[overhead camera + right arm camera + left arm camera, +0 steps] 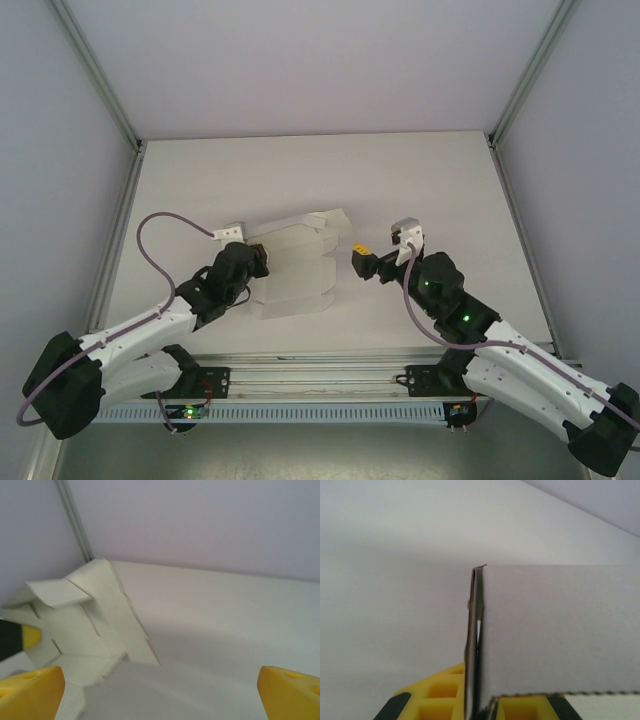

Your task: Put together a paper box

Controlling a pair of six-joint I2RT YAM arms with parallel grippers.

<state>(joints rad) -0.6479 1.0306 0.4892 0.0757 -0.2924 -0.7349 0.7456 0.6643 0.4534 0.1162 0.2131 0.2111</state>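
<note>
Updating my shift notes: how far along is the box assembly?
Done: some flaps of the paper box stand folded up. In hand: the left gripper pinches its edge; the right gripper hangs open, apart from it. Left: forming and closing the box.

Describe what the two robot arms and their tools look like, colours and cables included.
The left arm and right arm have white link shells and black joint housings. A mauve cable loops along each. Small green lights glow on the right arm's joints. The right tool has yellow plastic fingers; the left tool has yellow ones with square recesses.
</note>
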